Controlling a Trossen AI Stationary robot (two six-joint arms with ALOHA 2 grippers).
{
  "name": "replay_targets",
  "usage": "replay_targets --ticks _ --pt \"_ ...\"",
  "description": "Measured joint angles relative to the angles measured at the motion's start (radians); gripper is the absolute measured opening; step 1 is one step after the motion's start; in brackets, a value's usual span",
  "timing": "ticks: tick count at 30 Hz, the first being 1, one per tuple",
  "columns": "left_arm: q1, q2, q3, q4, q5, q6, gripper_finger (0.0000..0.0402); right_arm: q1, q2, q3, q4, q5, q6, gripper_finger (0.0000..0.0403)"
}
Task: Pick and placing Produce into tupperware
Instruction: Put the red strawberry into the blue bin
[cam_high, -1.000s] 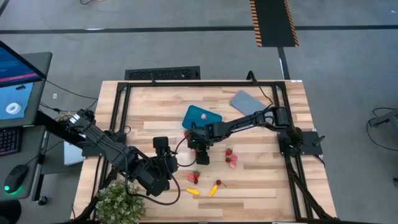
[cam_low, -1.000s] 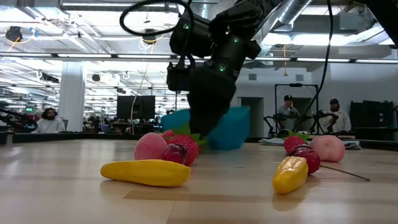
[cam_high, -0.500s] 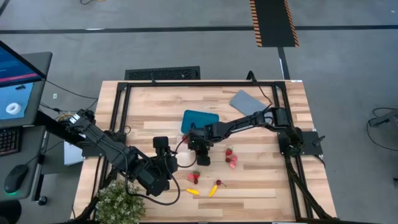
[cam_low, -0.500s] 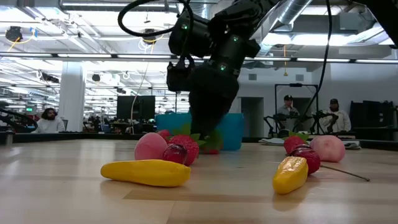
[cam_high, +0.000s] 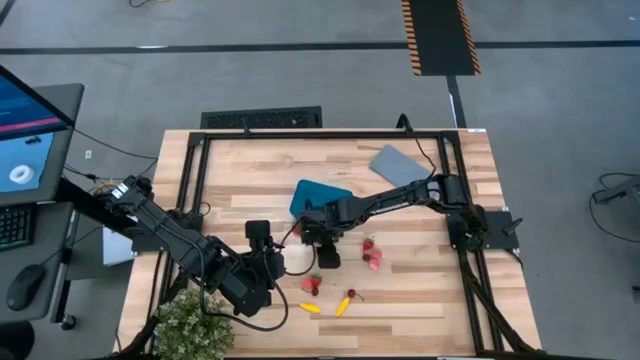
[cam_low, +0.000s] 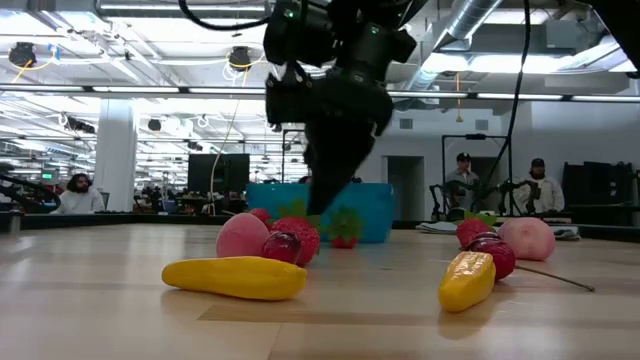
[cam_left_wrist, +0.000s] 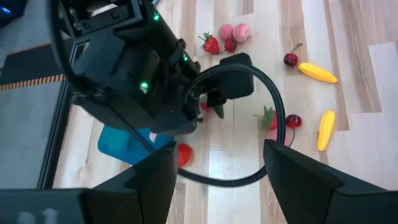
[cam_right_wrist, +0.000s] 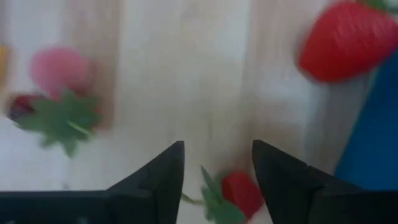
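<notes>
Right end effector (cam_right_wrist: 217, 163) has risen, fingers spread, off small red strawberry (cam_right_wrist: 239, 191); recentre over it before regrasping.

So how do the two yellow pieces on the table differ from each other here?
In the low view the left yellow piece lies flat, showing its full length; the right yellow piece points toward the camera, its far end raised. The left one lies beside a strawberry and a pink fruit; the right one lies against a dark cherry. Both are smooth, elongated and lie on the wooden table, outside the teal container.
</notes>
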Motion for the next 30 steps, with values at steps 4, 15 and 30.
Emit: replay_targets --ticks 4,15,30 --pt "0.000 0.000 0.000 0.000 -0.002 0.000 0.0228 -0.003 0.000 0.000 -0.009 0.023 -0.008 0.0237" --pt "0.000 0.000 0.000 0.000 -0.006 0.005 0.0228 0.011 -0.001 0.000 -0.110 0.020 -0.017 0.0240" --pt "0.000 0.000 0.000 0.000 -0.019 0.006 0.0228 0.012 0.007 0.000 -0.122 -0.010 -0.013 0.0179"
